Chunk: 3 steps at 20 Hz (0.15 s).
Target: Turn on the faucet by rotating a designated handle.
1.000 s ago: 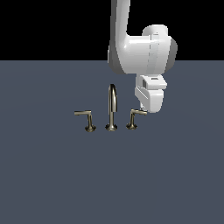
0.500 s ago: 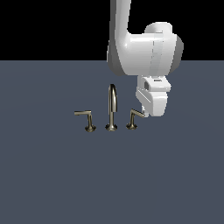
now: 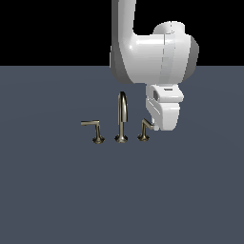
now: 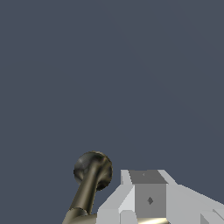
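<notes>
The brass faucet stands on the grey floor in the exterior view: the tall arched spout, the left-hand lever handle and the designated right-hand handle. My white gripper hangs just to the exterior view's right of the designated handle, and its lower end touches the tip of the lever bar. The wrist view shows that handle's flared base and slanted post beside one grey finger, with a strip of the brass bar under it. I cannot make out how the jaws stand.
The arm's bulky white body hangs above and behind the faucet. The flat grey floor spreads around the set, with no other objects on it.
The gripper has sunk a little towards the right-hand handle. That lever bar now looks shorter and more slanted, turned from its earlier sideways pose. The spout and left handle have not moved.
</notes>
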{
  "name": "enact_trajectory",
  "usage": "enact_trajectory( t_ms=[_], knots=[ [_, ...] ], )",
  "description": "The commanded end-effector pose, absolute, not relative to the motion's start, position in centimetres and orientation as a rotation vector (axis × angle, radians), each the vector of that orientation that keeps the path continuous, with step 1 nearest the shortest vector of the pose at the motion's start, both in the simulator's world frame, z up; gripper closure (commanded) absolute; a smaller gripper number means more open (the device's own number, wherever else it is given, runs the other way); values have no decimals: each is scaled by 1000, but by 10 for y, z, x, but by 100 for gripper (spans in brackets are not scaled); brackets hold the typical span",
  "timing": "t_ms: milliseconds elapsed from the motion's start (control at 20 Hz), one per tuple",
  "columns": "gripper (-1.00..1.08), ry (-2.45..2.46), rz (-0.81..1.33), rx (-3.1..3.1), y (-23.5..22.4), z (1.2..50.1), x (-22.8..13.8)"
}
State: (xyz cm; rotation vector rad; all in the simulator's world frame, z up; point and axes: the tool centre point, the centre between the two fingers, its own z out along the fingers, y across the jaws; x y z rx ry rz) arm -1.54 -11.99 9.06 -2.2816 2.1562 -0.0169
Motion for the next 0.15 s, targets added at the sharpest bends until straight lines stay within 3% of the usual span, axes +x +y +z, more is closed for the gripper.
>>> enact_trajectory(
  t_ms=[0, 100],
  knots=[
    [108, 2140, -2, -2298, -102, 91, -23],
    [108, 2141, -1, -2299, -99, 91, -26]
  ],
)
